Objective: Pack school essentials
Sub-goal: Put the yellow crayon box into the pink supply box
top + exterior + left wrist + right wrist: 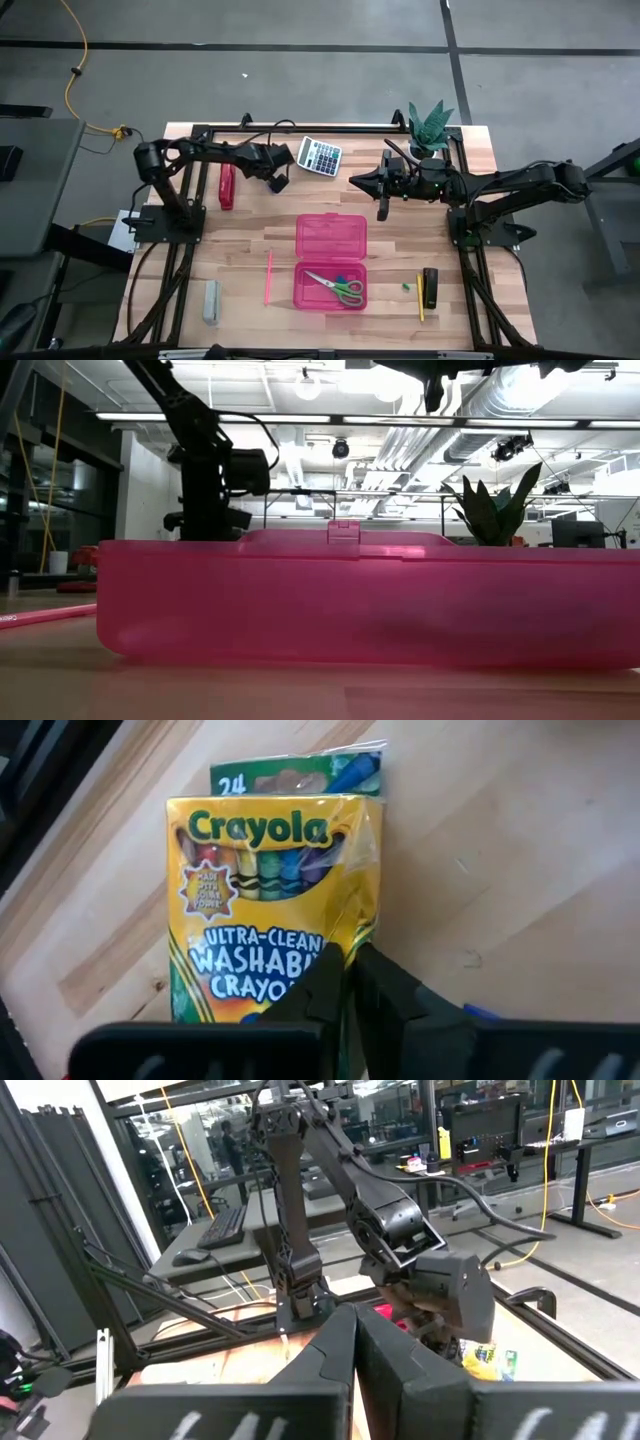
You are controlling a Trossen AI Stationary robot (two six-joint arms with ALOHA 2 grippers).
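The yellow-green crayon box point(265, 910) lies flat on the wood table at the far left, under my left gripper point(350, 970), which is shut at the box's long edge. The box point(482, 1357) also shows below that gripper in the right wrist view. My right gripper point(352, 1335) is shut on nothing and hangs level above the far middle of the table point(355, 180). The green-handled scissors point(337, 286) lie in the open pink case point(331, 235). A pink pencil point(268, 277) lies left of the case, with a yellow pencil point(420, 298) and a green eraser point(407, 286) to its right. My left gripper comes steeply from above onto the crayon box's long side edge point(366, 925), near the box's lower end, where clear wrapping shows. One finger point(318, 982) lies over the printed front and the other beside the edge. The fingertips hide what lies between them. The box rests on the table.
A calculator point(320, 155) lies just right of the left gripper, and a red object point(227, 186) to its left. The potted plant point(430, 125) stands at the far right. A grey object point(210, 301) lies at the near left, and a black one point(430, 286) by the yellow pencil.
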